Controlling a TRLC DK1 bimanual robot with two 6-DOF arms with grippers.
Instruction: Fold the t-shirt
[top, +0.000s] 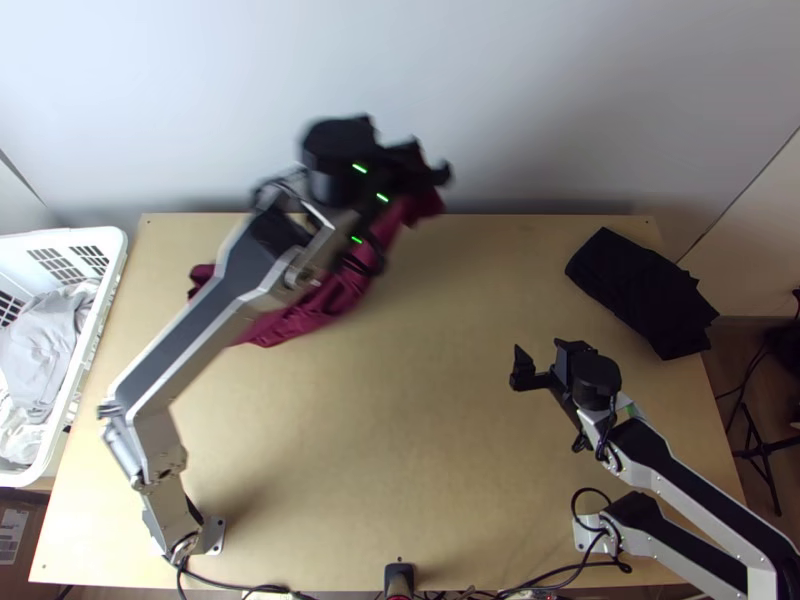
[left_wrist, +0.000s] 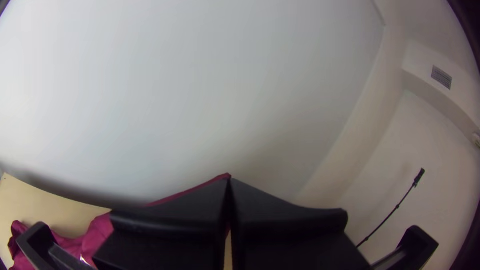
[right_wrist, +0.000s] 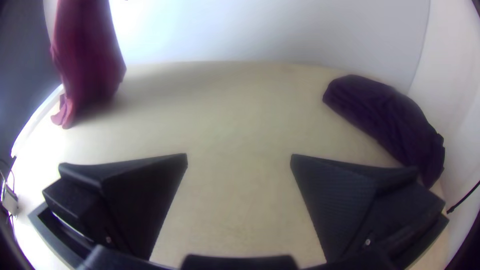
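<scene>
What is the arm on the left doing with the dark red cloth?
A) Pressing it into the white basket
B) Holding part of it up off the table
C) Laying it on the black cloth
B: the left gripper is closed on the dark red cloth, which hangs from it toward the table.

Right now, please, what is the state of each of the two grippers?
Left gripper: closed, holding the maroon t-shirt, which hangs from it.
Right gripper: open, holding nothing, above the table.
</scene>
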